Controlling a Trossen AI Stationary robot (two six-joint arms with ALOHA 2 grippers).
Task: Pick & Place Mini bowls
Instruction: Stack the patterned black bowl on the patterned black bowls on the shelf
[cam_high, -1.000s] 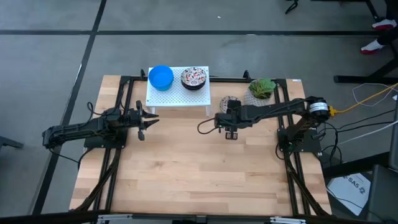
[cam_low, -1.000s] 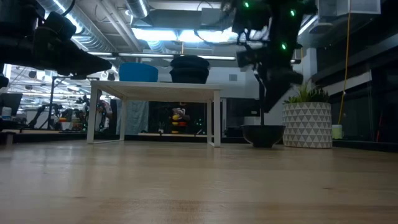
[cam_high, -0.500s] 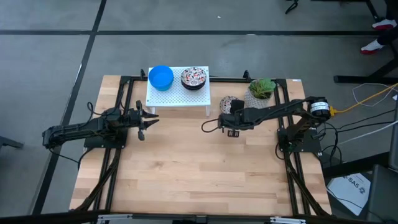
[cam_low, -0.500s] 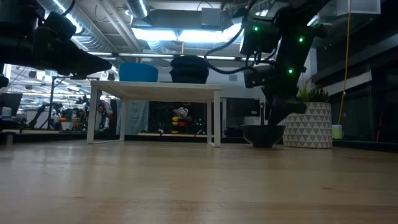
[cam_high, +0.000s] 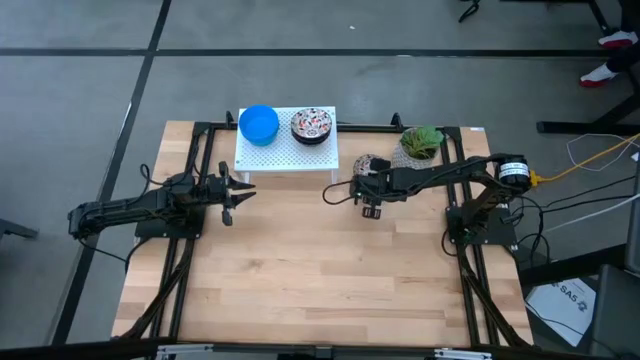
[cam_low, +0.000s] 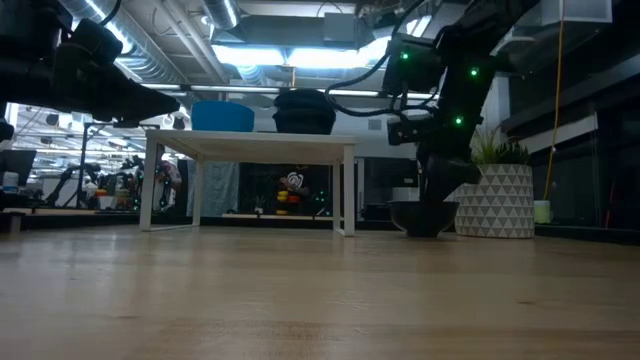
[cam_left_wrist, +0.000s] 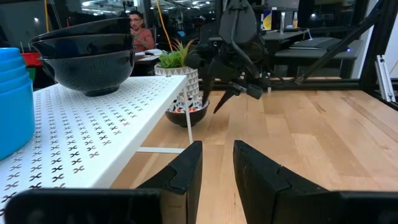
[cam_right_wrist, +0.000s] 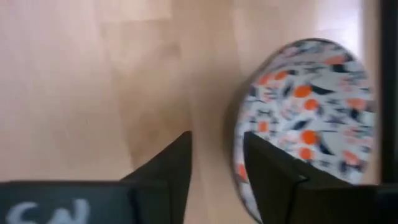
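On the wooden table (cam_high: 300, 270), a potted plant (cam_high: 421, 142) stands beside the floral bowl (cam_right_wrist: 308, 118).

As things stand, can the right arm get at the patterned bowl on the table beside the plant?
Probably yes. The right gripper hangs right above the patterned bowl, one finger over its rim, and nothing lies between. The plant sits behind it, clear of the approach.

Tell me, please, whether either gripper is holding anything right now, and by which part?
Neither holds anything. The right gripper straddles the floral bowl's rim, unclamped.
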